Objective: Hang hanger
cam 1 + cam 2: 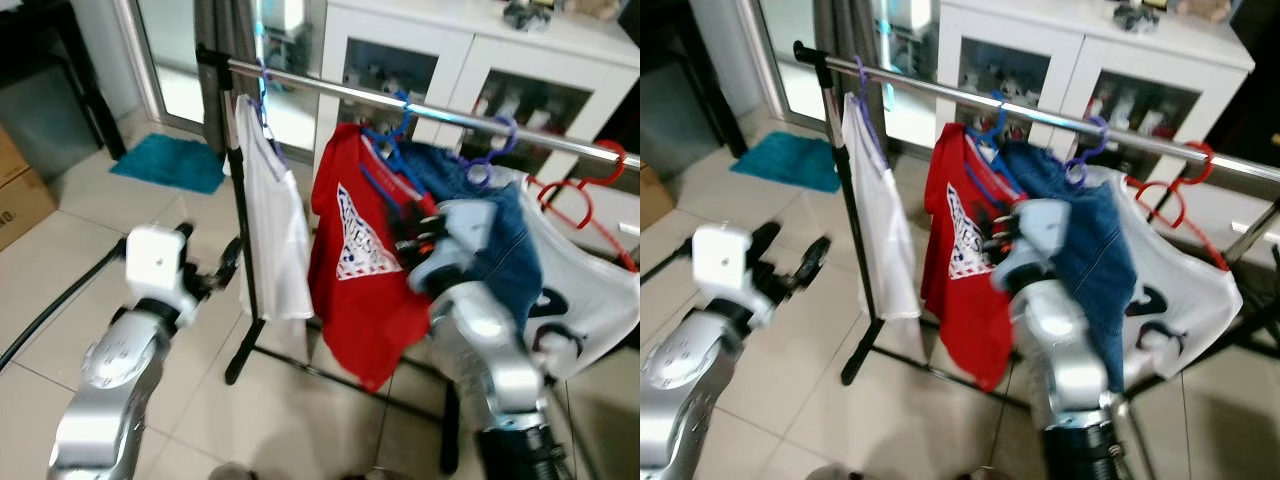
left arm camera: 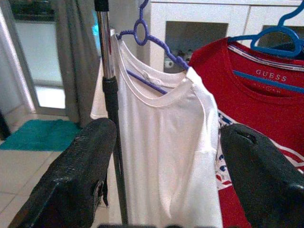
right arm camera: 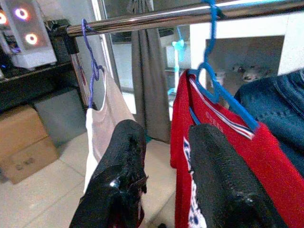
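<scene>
I see a teal rectangular floor mat on the pale tiled floor, a white glass-fronted cabinet behind, and a brown cardboard box left.

Blue hanger, red-shirted, hooked on rail

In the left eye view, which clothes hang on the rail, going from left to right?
White shirt on a purple hanger → red T-shirt on a blue hanger → blue denim garment → white printed shirt on a red hanger, all on the rail.
</scene>
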### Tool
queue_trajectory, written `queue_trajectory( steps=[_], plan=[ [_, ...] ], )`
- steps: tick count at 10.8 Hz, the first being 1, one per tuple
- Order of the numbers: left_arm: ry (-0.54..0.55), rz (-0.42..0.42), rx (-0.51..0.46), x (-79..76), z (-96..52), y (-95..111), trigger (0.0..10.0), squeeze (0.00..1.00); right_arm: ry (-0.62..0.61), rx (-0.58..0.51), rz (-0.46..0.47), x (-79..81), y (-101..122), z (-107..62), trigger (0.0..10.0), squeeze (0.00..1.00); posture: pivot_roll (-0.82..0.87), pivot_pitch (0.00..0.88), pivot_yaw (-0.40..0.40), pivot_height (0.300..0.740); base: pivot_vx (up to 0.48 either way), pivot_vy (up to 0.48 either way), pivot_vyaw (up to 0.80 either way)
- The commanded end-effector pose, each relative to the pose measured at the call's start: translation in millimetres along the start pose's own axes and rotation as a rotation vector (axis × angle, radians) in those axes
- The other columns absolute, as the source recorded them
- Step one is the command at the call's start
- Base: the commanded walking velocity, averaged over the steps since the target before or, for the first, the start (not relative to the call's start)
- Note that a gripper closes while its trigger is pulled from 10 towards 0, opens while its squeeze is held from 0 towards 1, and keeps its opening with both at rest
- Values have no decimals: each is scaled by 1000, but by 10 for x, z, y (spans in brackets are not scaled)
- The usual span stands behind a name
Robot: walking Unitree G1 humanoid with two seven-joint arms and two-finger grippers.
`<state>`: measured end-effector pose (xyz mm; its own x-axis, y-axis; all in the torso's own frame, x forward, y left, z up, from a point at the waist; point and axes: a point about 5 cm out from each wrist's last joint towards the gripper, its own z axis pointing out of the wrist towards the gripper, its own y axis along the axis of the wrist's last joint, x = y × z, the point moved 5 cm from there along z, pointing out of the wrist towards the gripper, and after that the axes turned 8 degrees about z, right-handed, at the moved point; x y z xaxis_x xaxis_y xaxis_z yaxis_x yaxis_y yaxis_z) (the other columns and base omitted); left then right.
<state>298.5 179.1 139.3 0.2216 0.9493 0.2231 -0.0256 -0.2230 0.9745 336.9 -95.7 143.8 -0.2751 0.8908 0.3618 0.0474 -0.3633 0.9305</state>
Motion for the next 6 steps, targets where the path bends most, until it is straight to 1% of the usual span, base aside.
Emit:
queue_trajectory(
  steps=[1,3,4,5,6],
  plan=[
    [-19,4,-9,-70,17,18,10000,0,-39,-24,36,-109,70,-37,10000,0,28,0,-47,740,0,-480,0],
    [-15,9,-11,-67,29,26,10000,0,-72,-35,76,-192,108,-27,10000,0,33,0,-50,740,0,-480,0],
    [-31,11,-11,-97,9,30,10000,0,-67,-40,91,-187,119,-41,10000,0,34,4,-51,740,0,-480,0],
    [-37,18,-6,-106,3,22,10000,0,-45,-35,66,-140,107,-44,10000,0,30,6,-51,740,0,-480,0],
    [-41,12,-1,-115,18,9,10000,0,-32,-26,42,-104,96,-39,10000,0,30,4,-52,740,0,0,0]
  ],
)
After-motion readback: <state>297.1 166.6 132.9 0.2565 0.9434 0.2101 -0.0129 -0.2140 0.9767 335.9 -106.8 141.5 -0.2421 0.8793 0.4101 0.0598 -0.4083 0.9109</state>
